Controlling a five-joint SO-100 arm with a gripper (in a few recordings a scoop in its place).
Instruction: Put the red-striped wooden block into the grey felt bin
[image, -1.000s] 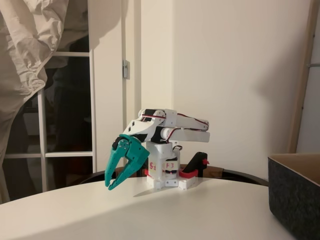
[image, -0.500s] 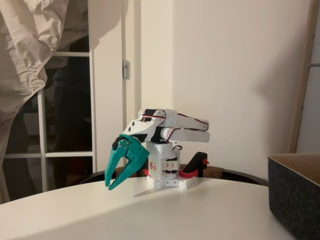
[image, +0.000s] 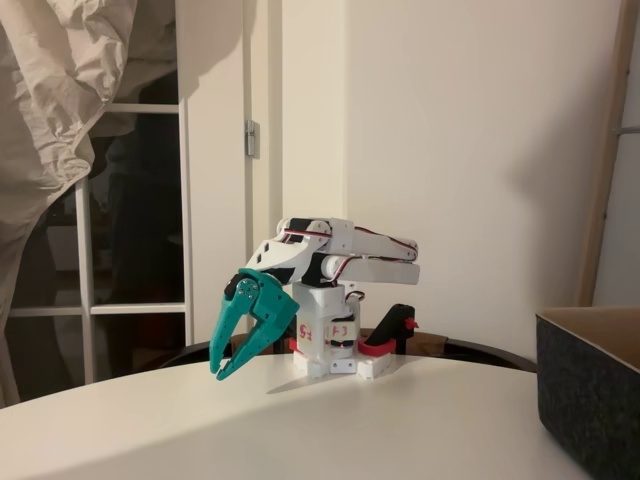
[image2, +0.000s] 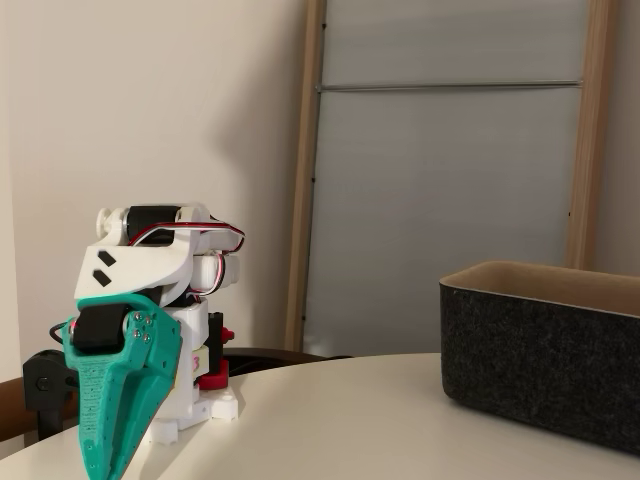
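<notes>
My teal gripper (image: 218, 375) hangs from the folded white arm and points down and to the left, just above the white table (image: 330, 430). Its two fingers meet at the tips and hold nothing. In the other fixed view the gripper (image2: 103, 472) shows as one closed wedge at the lower left. The grey felt bin (image: 590, 390) stands at the right edge of the table, well away from the gripper. Its tan inner face shows above the dark wall of the bin (image2: 540, 365). The red-striped wooden block is out of view.
A red-and-black clamp (image: 390, 335) holds the arm's base at the table's far edge. A glass-paned door (image: 140, 250) and a draped pale cloth (image: 60, 90) stand behind on the left. Bare tabletop lies between gripper and bin.
</notes>
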